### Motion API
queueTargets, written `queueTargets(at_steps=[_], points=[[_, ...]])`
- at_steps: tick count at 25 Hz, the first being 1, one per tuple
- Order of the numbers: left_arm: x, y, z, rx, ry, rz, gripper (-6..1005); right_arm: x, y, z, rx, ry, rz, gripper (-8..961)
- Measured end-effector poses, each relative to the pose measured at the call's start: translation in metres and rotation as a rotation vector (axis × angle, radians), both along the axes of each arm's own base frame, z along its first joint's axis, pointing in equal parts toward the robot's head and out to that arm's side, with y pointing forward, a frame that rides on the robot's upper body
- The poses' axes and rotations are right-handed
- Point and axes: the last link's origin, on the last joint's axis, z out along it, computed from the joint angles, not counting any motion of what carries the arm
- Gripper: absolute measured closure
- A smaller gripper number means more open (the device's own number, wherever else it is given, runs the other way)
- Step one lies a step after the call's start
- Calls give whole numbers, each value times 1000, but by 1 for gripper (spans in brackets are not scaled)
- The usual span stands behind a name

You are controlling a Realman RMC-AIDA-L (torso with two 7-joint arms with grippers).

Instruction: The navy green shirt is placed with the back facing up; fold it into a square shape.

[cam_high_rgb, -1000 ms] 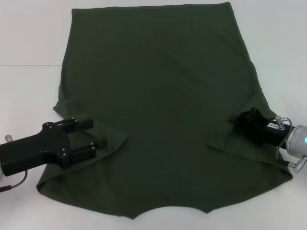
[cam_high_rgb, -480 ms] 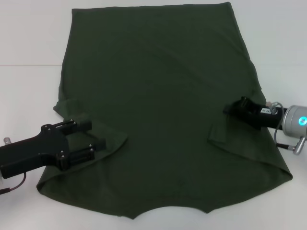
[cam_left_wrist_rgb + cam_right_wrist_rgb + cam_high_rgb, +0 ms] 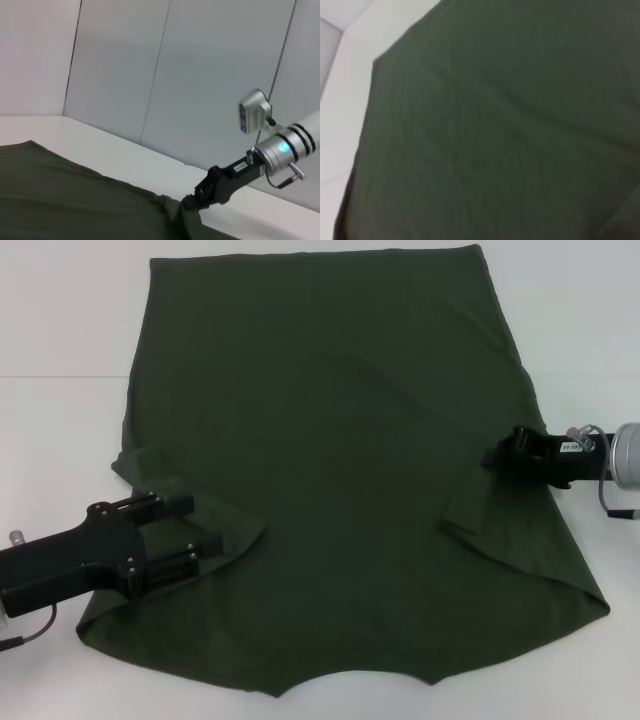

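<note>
While the shirt lies flat, both arms are at its two sides.

Shirt: the navy green shirt point(image 3: 330, 470) is spread on the white worktop point(image 3: 60, 330). It is plain and dark, with its straight edge far from the robot and its curved edge close. Both sleeves are folded in on top of the cloth.

Left gripper: the left gripper point(image 3: 195, 535) is well above the folded left sleeve. Its two black fingers point(image 3: 170, 504) are apart, with nothing between them.

Right gripper: the right gripper point(image 3: 495, 457) is at the right edge of the shirt, by the folded right sleeve. Its tip touches the cloth, which bunches up there in the left wrist view. It is pinching the cloth.
</note>
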Motion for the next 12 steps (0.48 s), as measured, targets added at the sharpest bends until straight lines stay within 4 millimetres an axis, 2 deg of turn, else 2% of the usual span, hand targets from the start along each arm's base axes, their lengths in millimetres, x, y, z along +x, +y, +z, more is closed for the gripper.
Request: queueTargets(at_steps=[12], points=[[-4,-7,-2,-9,-11,13,299,-27,11,17,-137,-209,71,915]])
